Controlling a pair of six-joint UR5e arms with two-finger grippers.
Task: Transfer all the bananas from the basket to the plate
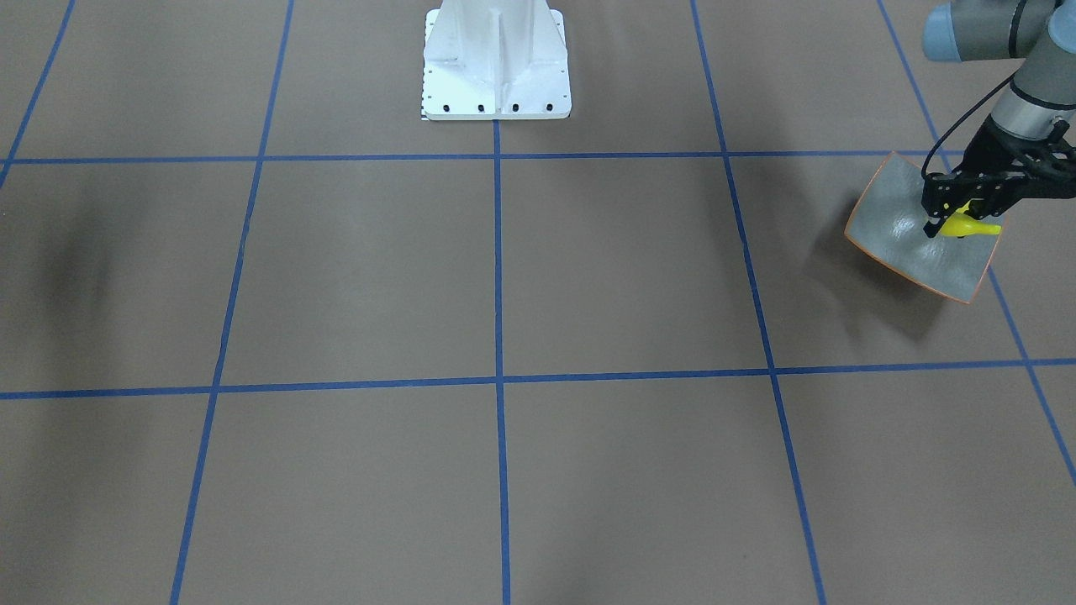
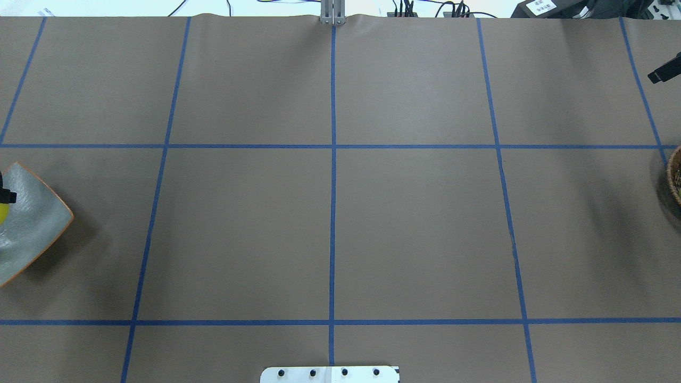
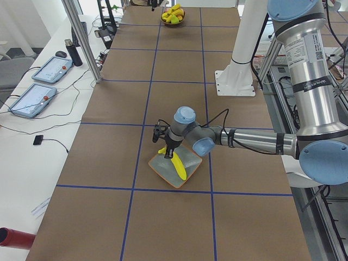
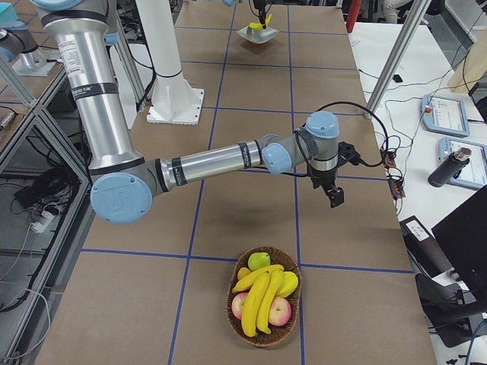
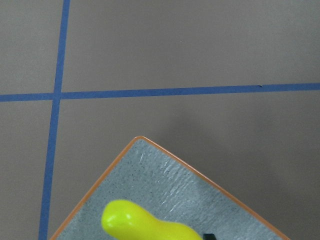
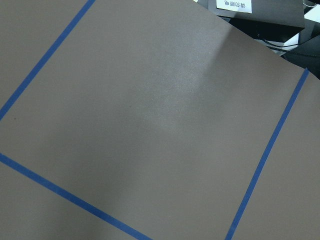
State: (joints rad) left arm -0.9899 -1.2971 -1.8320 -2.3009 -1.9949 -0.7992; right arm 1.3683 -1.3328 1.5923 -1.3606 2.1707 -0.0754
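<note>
Over the squarish speckled-grey, orange-rimmed plate [image 1: 908, 244], left gripper [image 1: 948, 228] fingers open to release one bright yellow curved banana [image 1: 979, 227]; other yellow bananas [image 4: 257, 298] fill the round wicker basket [image 4: 230, 304] near the right gripper [image 4: 333, 196], whose fingers are open.

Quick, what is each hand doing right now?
Left hand: opening to release a banana over the plate.
Right hand: open, empty and still.

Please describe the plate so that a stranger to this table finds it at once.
On the brown table with blue tape lines, go to the end where the left gripper is releasing a banana. The plate beneath is squarish, grey inside with an orange rim, unlike the round woven basket.
</note>
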